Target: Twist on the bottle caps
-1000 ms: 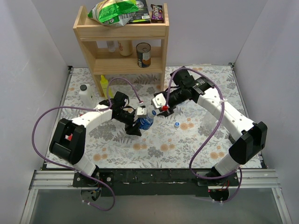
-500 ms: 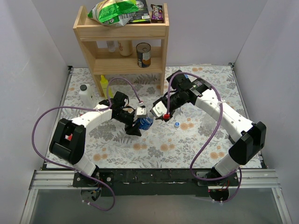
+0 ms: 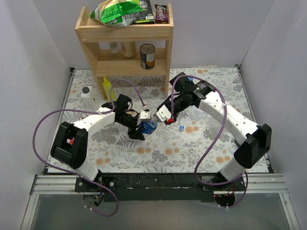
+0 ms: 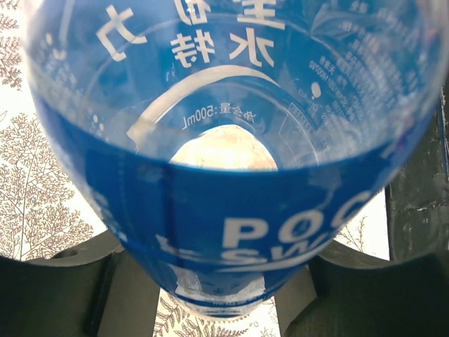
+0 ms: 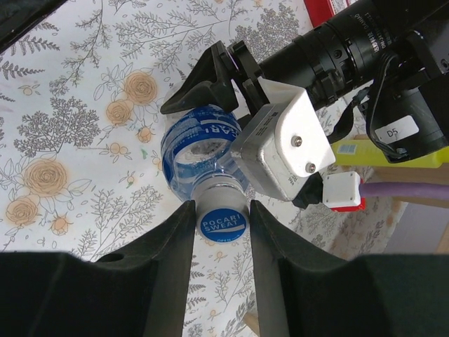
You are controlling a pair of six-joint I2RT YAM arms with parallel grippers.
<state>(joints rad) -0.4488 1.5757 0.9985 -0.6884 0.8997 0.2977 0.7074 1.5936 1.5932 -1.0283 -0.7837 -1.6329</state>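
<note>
Top external view: the floral-covered bench (image 3: 216, 153) shows the left arm (image 3: 96, 119) reaching in from the lower left and the right arm (image 3: 225, 112) from the lower right. They meet just left of frame centre.
Bottle: the clear bottle (image 3: 148, 126) with a blue label band sits at that meeting point, its neck pointing up-right toward the right arm's tip. Whether it rests on the bench cannot be told.
Left fingers: in the left wrist view the left fingers (image 4: 63, 295) show as dark shapes at the lower left and lower right corners. They are clamped on the bottle's body, which fills the frame with white lettering on blue.
Bottle cap: in the right wrist view the blue bottle cap (image 5: 223, 225), printed with white lettering, sits on the bottle's neck at lower centre.
Right fingers: the right fingers (image 5: 168, 253) stand one on each side of the bottle cap and are drawn in against it.
Loose cap: a second blue loose cap (image 3: 182, 128) lies on the bench right of centre, apart from the bottle.
Upper left of bench: a white bottle (image 3: 87, 97) with a dark cap stands there, with a yellow bottle (image 3: 106, 86) just to its right.
Back of bench: a wooden shelf (image 3: 124, 31) holds a can (image 3: 147, 56) on a lower level and a snack bag (image 3: 117, 12) on top.
</note>
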